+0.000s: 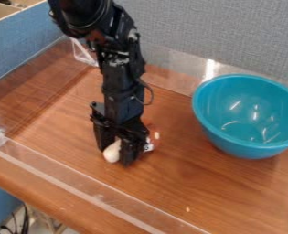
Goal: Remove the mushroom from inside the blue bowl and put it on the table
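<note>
Behind the reddish wood-grain table [219, 196] stands a grey textured wall [219, 35]; clear low walls edge the top. The black gripper [121, 155] is down at the mushroom [113, 151], grip unclear.

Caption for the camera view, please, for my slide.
Gripper low over the wood-grain table at a small pale object, left of the blue bowl.

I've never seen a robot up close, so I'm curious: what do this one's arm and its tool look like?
The arm is black all over and made of chunky, angular, jointed segments. A thin dark cable loops out beside its lower part. The tool at the bottom is black too, blocky and dark. Any small markings are too small to make out.
</note>
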Action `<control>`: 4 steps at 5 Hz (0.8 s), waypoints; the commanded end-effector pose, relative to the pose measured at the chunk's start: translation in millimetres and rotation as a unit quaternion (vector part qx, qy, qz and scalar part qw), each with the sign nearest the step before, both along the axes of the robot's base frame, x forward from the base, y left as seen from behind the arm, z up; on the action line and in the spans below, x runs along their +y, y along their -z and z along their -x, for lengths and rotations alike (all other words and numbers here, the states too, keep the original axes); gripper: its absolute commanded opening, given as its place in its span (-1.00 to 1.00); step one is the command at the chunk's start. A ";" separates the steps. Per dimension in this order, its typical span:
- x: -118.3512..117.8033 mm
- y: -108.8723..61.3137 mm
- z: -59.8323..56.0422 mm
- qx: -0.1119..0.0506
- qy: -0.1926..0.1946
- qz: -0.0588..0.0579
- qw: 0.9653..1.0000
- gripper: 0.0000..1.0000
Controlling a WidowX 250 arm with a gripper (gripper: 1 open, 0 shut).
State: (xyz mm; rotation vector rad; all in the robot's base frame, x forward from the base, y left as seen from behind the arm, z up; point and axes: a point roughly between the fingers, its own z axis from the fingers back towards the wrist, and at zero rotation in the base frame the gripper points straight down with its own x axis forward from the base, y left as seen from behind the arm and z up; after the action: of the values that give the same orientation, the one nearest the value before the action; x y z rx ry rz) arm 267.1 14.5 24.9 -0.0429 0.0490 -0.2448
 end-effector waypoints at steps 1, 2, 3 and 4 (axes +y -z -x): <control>4.7 -8.4 -2.2 -0.014 -0.007 -0.003 1.000 1.00; 4.7 -11.8 -1.2 -0.018 -0.008 -0.004 1.000 -1.00; 4.6 -14.9 -0.4 -0.020 -0.010 -0.006 1.000 1.00; 4.5 -17.7 0.5 -0.022 -0.012 -0.007 1.000 1.00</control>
State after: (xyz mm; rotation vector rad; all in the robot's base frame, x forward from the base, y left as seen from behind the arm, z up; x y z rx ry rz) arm 260.1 15.3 24.3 -0.0395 0.0767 -0.2287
